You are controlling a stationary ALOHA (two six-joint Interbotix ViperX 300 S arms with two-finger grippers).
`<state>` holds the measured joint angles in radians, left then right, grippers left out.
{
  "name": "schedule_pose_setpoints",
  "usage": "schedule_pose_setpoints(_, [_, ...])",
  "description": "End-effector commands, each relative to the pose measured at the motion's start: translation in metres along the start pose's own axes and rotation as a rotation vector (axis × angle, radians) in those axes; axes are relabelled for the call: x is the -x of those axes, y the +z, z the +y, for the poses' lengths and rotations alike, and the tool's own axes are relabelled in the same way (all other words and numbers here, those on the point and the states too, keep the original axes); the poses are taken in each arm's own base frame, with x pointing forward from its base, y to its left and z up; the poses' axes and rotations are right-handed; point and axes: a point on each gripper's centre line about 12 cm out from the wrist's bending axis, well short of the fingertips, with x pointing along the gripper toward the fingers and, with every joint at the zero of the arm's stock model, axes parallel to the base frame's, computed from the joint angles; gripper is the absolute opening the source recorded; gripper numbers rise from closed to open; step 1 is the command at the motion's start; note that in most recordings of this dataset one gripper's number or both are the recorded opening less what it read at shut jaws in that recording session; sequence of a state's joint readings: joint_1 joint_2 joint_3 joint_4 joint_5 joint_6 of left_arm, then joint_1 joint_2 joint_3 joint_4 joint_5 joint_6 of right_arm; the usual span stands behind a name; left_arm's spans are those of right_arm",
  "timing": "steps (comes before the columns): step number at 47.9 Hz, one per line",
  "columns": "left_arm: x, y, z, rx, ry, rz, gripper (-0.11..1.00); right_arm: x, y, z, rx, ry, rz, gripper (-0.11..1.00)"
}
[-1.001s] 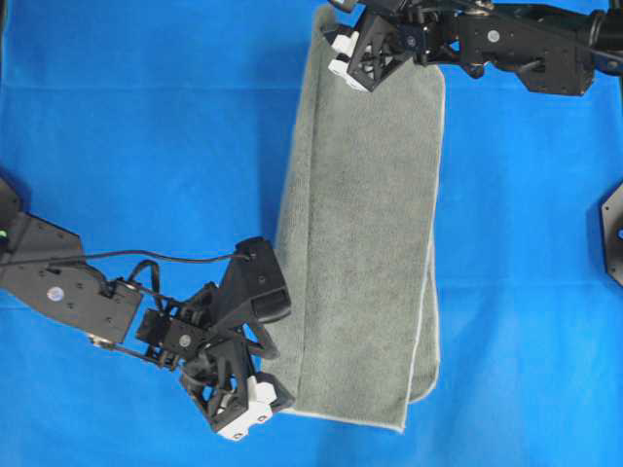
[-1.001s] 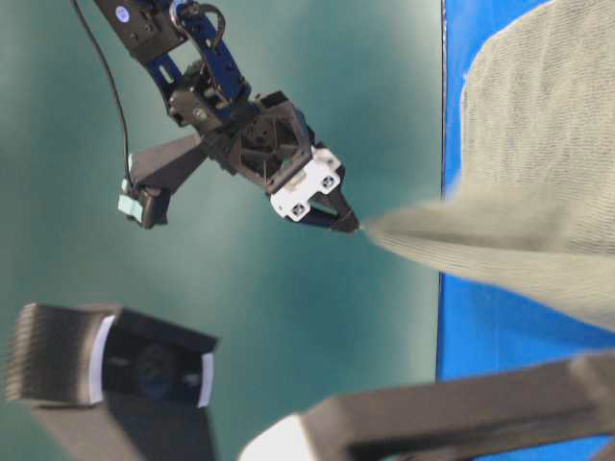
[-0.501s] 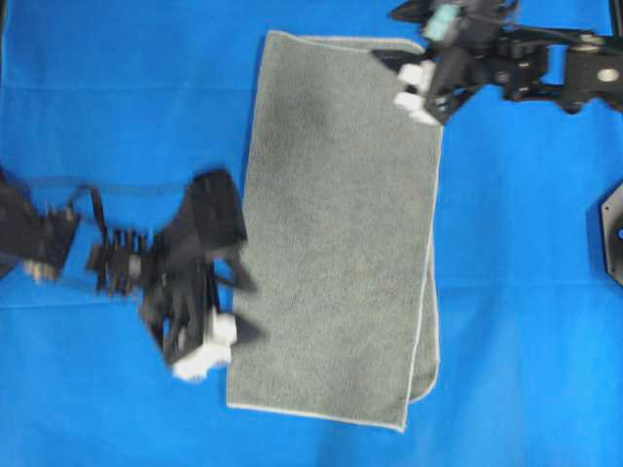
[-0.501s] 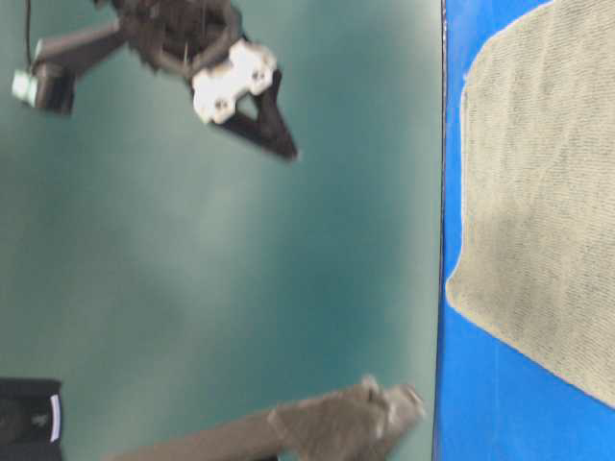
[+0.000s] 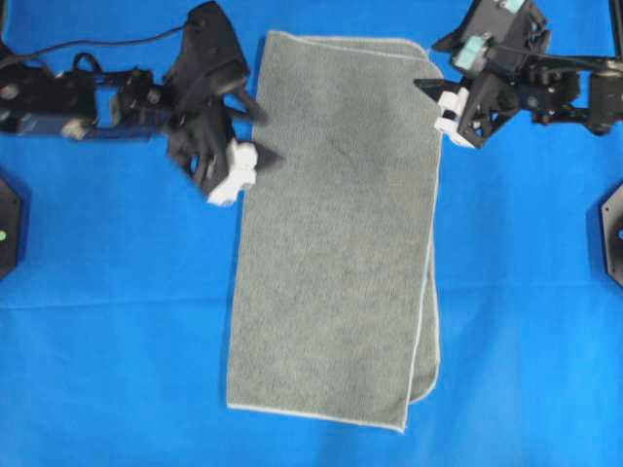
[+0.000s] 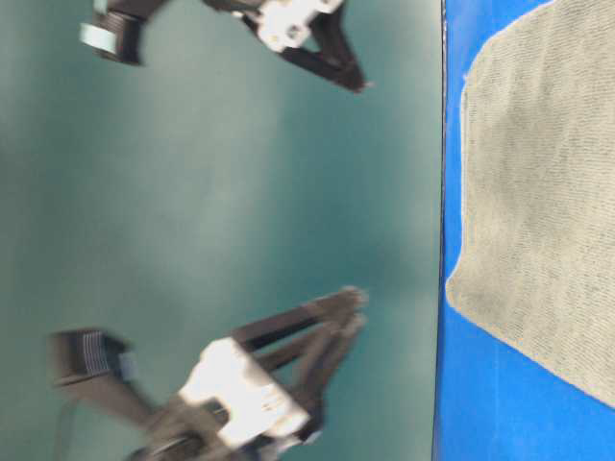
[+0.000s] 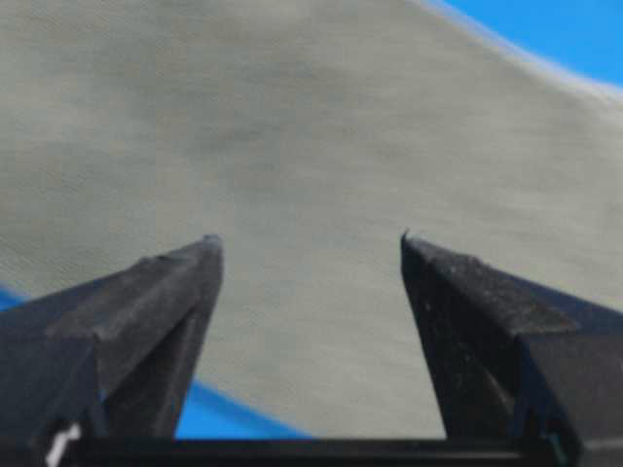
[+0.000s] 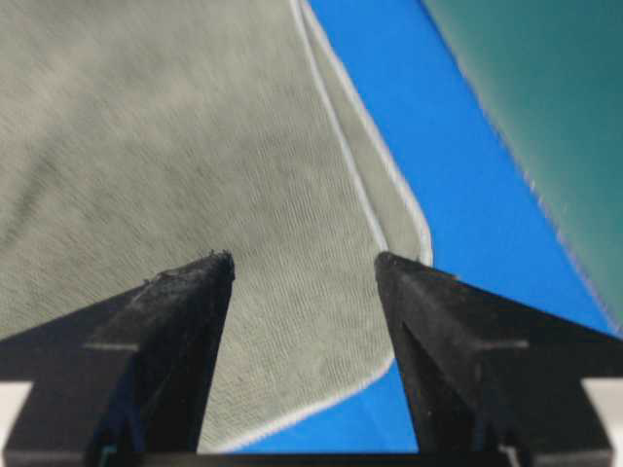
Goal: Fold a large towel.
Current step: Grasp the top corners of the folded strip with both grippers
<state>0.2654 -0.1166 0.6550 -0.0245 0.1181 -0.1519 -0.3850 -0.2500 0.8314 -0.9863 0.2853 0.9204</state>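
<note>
Evidently soft, limp and light, the towel [image 5: 336, 233] lies flat, already doubled lengthwise, on the blue sheet [image 5: 117, 321], best pinched at its hemmed far corners, where the left gripper [image 5: 255, 161] and right gripper [image 5: 433, 97] flank its long edges, jaws apart and empty.

a bright blue sheet [image 5: 117, 321] covers the desk, evenly lit; past its edge stands a plain teal wall [image 6: 221, 192].
</note>
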Motion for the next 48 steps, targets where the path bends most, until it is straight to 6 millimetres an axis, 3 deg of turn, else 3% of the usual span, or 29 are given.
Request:
schedule_pose_setpoints(1, [-0.012, 0.001, 0.026, 0.003, 0.05, -0.031, 0.71, -0.019, -0.005, -0.006, -0.013, -0.003, 0.038, 0.62])
schedule_pose_setpoints(7, [-0.044, -0.014, 0.065, 0.022, 0.123, -0.034, 0.71, -0.047, -0.018, -0.015, -0.036, 0.008, 0.092, 0.62])
schedule_pose_setpoints(15, [-0.072, -0.019, 0.099, 0.04, 0.179, -0.048, 0.71, -0.074, -0.029, -0.029, -0.061, 0.02, 0.125, 0.61])
schedule_pose_setpoints(31, [-0.109, -0.027, 0.145, 0.027, 0.249, -0.005, 0.68, -0.116, -0.031, -0.053, -0.052, 0.001, 0.153, 0.61])
schedule_pose_setpoints(36, [-0.114, -0.033, 0.15, 0.031, 0.255, 0.022, 0.64, -0.123, -0.034, -0.057, -0.051, -0.006, 0.166, 0.61])
schedule_pose_setpoints(42, [-0.113, -0.036, 0.149, 0.035, 0.254, 0.053, 0.43, -0.125, -0.038, -0.064, -0.046, -0.015, 0.174, 0.5])
schedule_pose_setpoints(48, [-0.112, -0.038, 0.149, 0.036, 0.253, 0.061, 0.13, -0.125, -0.038, -0.069, -0.051, -0.025, 0.174, 0.17])
